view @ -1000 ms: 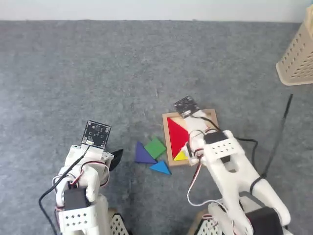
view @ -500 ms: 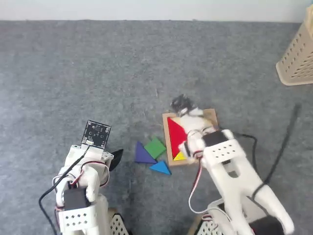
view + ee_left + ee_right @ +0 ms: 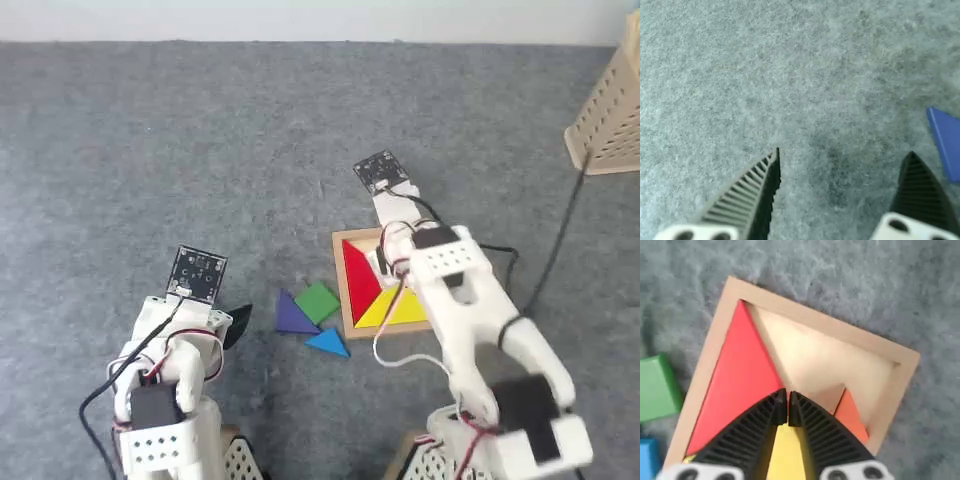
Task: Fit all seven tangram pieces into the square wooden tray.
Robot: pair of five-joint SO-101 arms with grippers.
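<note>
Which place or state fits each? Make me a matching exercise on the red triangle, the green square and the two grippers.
1 red triangle
2 green square
3 left gripper
4 right gripper

a shut, above the tray
b open, over the carpet
c lying in the tray
d on the carpet, outside the tray

Pairs: 1-c, 2-d, 3-b, 4-a.

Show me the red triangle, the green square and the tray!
red triangle (image 3: 735, 385), right wrist view, its middle.
green square (image 3: 318, 300), high view, its middle.
tray (image 3: 825, 327), right wrist view, its wooden rim.
</note>
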